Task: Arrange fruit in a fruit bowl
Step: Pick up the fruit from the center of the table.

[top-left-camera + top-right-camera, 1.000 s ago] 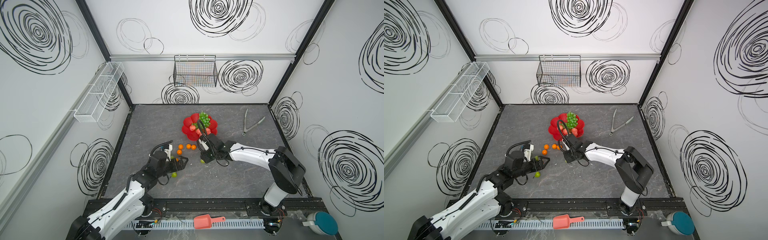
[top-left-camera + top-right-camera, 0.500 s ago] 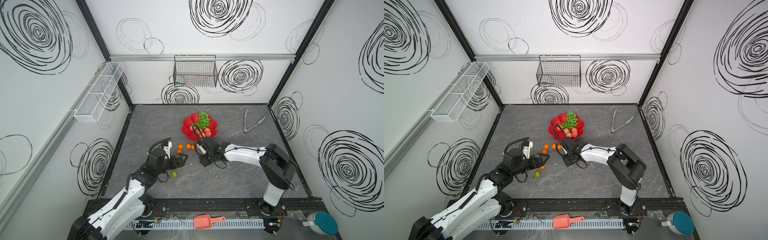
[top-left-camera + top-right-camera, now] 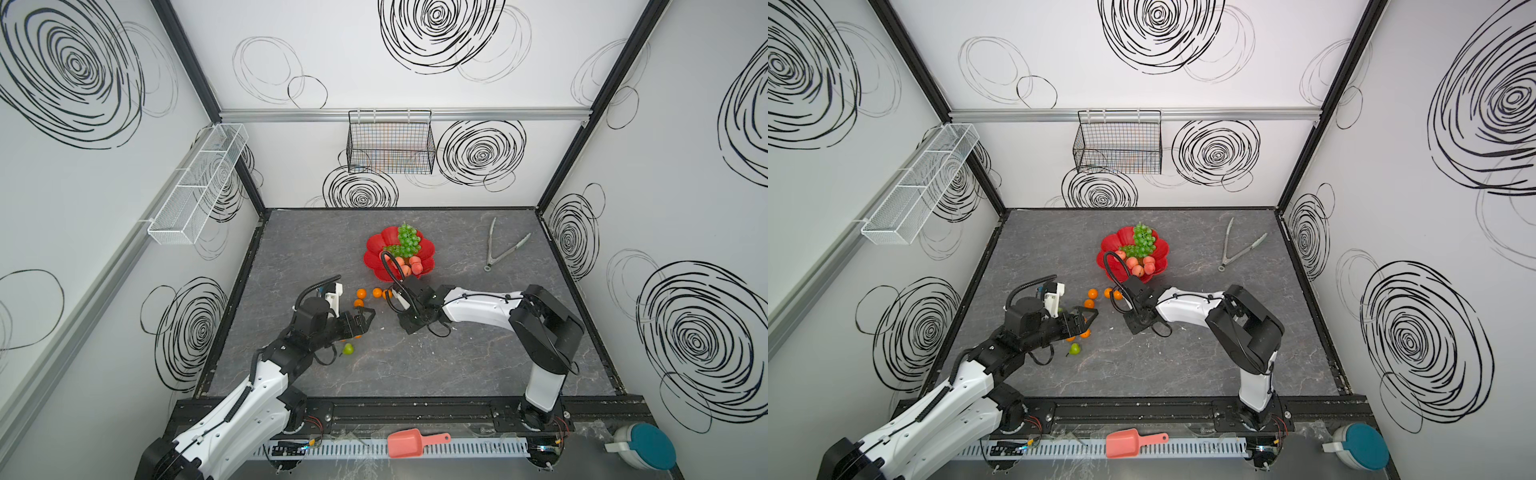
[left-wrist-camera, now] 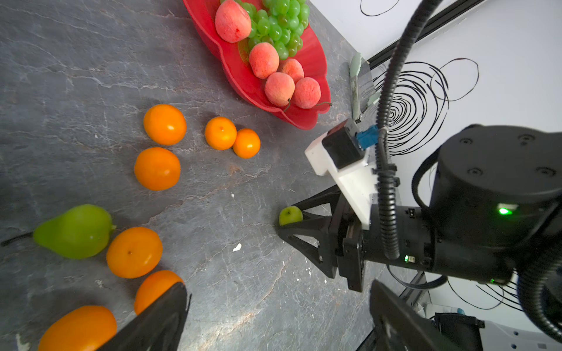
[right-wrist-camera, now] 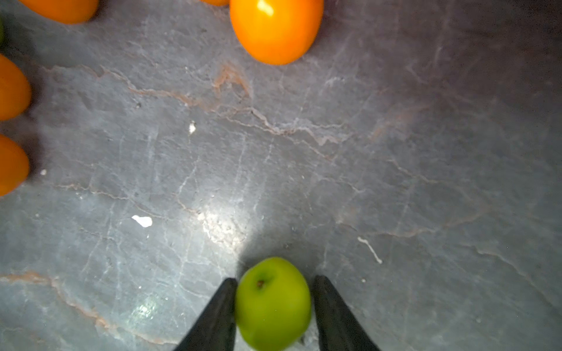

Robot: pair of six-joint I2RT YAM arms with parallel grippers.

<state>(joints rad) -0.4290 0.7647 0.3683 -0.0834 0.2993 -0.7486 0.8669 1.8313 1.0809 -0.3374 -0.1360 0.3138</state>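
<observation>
Pick step is running: the right gripper [image 5: 273,278] is sitting low over the table [image 3: 457,365], part-closed on a green apple [image 5: 272,307], one finger bearing on each flank. Can't tell whether the apple is clear of the surface. The left gripper [image 4: 278,284] is hanging wide open and empty over the loose fruit.

My read: the task is sitting roughly half done. The next move is calling for a straight lift, then a carry past the two touching tangerines [image 4: 220,133] to the fruit bowl [image 3: 372,262], which is sitting mid-table, near the right gripper. The peaches [image 4: 263,60] are crowding its near rim, so I'd be aiming for the bare red side and releasing low, since an apple rolls.

Counts, from the left wrist view:
- fruit bowl: 1
- grapes [image 4: 279,27]: 1 bunch, lying in the bowl
- apples: 1 showing, the gripped one
- pears: 1 showing, lying on the table; more could be hiding
- peaches: 5, all in the bowl
- tangerines: 7, all on the table
</observation>
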